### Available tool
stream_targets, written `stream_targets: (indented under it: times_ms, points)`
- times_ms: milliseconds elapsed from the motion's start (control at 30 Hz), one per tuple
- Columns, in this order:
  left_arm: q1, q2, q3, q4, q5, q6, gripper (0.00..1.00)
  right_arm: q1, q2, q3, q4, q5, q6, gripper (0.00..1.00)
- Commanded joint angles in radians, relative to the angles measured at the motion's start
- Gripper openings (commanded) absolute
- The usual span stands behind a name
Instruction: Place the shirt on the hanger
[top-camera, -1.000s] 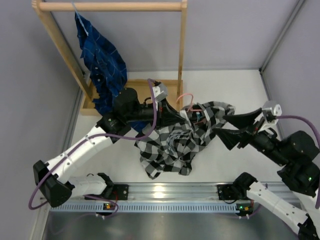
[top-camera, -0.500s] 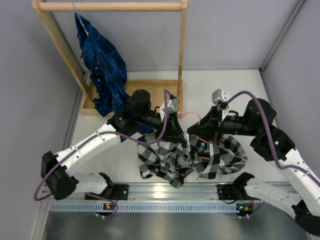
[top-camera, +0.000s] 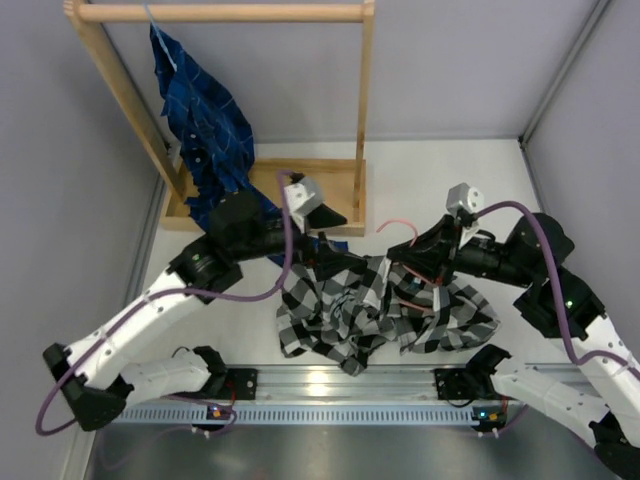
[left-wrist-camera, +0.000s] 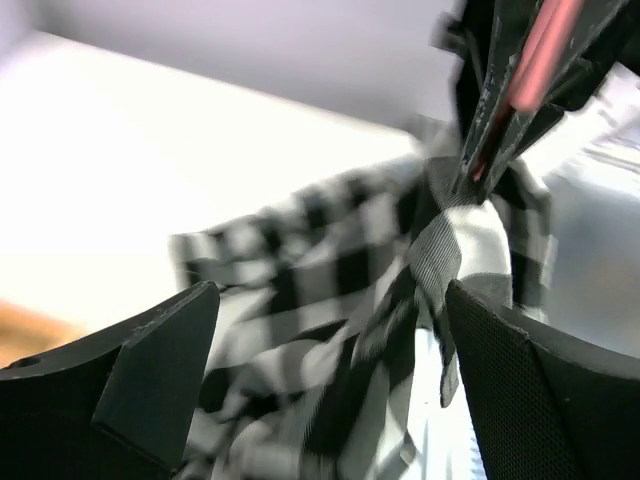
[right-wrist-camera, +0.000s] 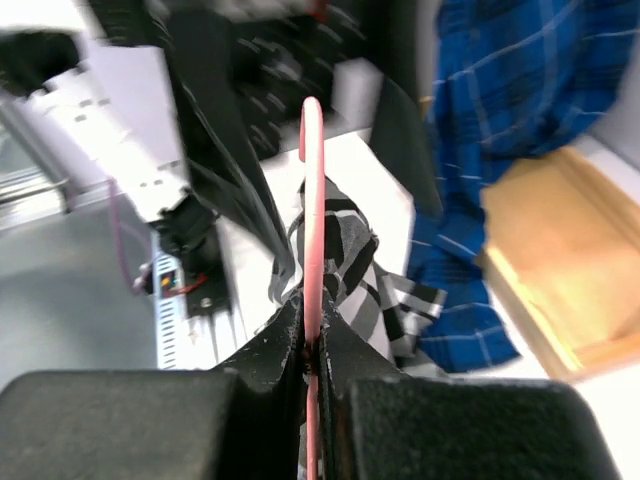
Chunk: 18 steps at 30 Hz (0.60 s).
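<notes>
Top view: the shirt (top-camera: 385, 310) lies crumpled on the table (top-camera: 470, 170) between the two arms. The hanger (top-camera: 398, 224) shows as a pink loop above the shirt's rear edge and pink bars amid the shirt. The right pincer (top-camera: 398, 262) is clamped on that wire, in my judgement to anchor the frame while fabric is fed onto it. The left pincer (top-camera: 338, 238) is spread to its widest just behind the shirt's left part and holds nothing (a free hand for picking up a collar or shoulder). Left wrist view: both fingers (left-wrist-camera: 160, 350) frame the shirt without touching it. A fold rises in a peak to the right pincer's tips, and I cannot tell whether it is pinched there or merely draped on the wire. Right wrist view: the jaws are closed flat on the pink wire, with the shirt beneath. Surroundings: a blue plaid shirt (top-camera: 205, 130) hangs on the wooden rack (top-camera: 220, 13) at rear left. The rack base (top-camera: 300, 166) sits close behind the left pincer. I judge that this limits rearward travel and that the two converging pincers crowd each other.
</notes>
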Motion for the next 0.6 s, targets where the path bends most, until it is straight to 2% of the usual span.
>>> stream_targets:
  times_ms: [0, 100, 200, 333, 433, 467, 533, 567]
  points:
    - [-0.001, -0.247, -0.110, 0.040, -0.474, 0.007, 0.98, 0.007, -0.037, 0.085, -0.006, 0.163, -0.037, 0.00]
    - [-0.001, -0.441, -0.283, 0.146, -0.519, -0.018, 0.98, 0.007, -0.038, 0.128, -0.028, 0.200, -0.049, 0.00]
    - [-0.001, -0.534, -0.385, 0.166, -0.563, -0.053, 0.98, 0.007, -0.026, 0.187, -0.058, 0.197, -0.064, 0.00]
    - [-0.001, -0.560, -0.506, 0.235, -0.683, -0.094, 0.98, 0.009, -0.014, 0.252, -0.080, 0.197, -0.061, 0.00]
    - [-0.001, -0.545, -0.580, 0.307, -0.659, -0.119, 0.98, 0.007, -0.012, 0.284, -0.088, 0.197, -0.055, 0.00]
    - [-0.001, -0.537, -0.592, 0.328, -0.609, -0.123, 0.98, 0.007, -0.008, 0.292, -0.091, 0.192, -0.054, 0.00]
    - [-0.001, -0.510, -0.612, 0.385, -0.581, -0.140, 0.90, 0.007, -0.002, 0.312, -0.106, 0.188, -0.055, 0.00]
    - [-0.001, -0.497, -0.615, 0.393, -0.588, -0.143, 0.83, 0.009, 0.000, 0.317, -0.109, 0.184, -0.054, 0.00]
